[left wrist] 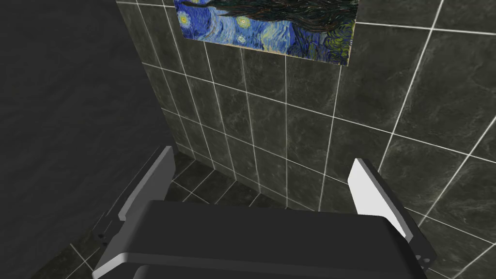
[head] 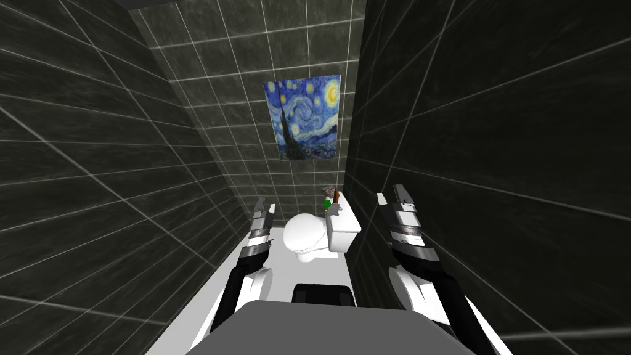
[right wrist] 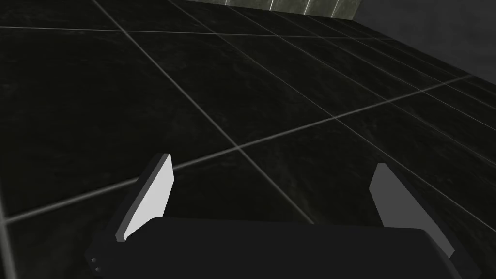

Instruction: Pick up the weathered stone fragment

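Your stone fragment is the small grey-brown lump on top of the white toilet tank. It sits at the far end of the tank top, close to the corner where the back wall meets the right-hand wall. It is part of a tight little cluster: a green item just beside it on the bowl side, a thin brown piece right against it, and a pale grey item just nearer to you. At this range you cannot tell whether they touch.

The tank backs onto the right-hand wall, and the toilet bowl, lid down, juts out from it toward your left.

Neither tool is at the fragment. Your left tool is raised beside the bowl on the side away from the tank, well apart from the cluster. Its fingers stand wide apart with nothing between them. Your right tool is raised on the other side of the tank, close along the dark tiled right-hand wall. Its fingers are likewise spread and hold nothing.

On the back wall above the toilet hangs a painting of swirling blue sky with yellow stars.
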### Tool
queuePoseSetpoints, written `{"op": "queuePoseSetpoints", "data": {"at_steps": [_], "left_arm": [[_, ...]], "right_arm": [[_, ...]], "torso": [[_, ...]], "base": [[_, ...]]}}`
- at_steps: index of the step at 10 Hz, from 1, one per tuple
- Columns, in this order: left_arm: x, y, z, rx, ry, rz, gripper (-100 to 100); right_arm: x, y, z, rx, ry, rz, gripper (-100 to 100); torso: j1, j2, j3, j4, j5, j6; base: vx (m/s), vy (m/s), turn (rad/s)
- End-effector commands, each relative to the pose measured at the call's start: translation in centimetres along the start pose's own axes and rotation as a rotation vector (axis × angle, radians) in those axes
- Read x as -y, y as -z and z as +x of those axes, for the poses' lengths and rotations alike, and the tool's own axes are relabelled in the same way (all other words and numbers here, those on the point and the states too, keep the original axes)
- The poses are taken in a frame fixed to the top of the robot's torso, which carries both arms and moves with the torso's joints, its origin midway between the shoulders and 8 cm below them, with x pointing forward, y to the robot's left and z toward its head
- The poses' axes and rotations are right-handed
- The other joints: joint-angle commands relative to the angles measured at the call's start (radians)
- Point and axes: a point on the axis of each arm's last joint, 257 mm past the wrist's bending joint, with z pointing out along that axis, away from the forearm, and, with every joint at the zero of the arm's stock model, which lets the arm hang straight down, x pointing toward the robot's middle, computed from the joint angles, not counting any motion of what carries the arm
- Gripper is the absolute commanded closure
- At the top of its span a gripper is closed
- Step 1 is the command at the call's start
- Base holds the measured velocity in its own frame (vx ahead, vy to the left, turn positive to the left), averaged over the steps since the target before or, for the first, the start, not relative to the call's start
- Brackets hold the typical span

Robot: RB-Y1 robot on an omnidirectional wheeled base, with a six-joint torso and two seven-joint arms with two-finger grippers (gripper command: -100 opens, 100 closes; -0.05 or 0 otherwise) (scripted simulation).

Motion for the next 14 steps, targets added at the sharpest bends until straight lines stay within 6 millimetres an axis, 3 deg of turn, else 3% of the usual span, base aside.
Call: {"op": "queuePoseSetpoints", "data": {"at_steps": [1, 14], "left_arm": [[0.0, 0.0, 0.0, 0.000, 0.000, 0.000, 0], [0.0, 0.0, 0.0, 0.000, 0.000, 0.000, 0]], "right_arm": [[0.6, 0.3, 0.7, -0.051, 0.040, 0.006, -100], [5.6, 3.0, 3.4, -0.417, 0.370, 0.013, -100]], "torso": [[0.000, 0.000, 0.000, 0.000, 0.000, 0.000], [0.004, -0.002, -0.001, 0.000, 0.001, 0.000]], "base": [[0.005, 0.023, 0.076], [0.024, 0.061, 0.088]]}}
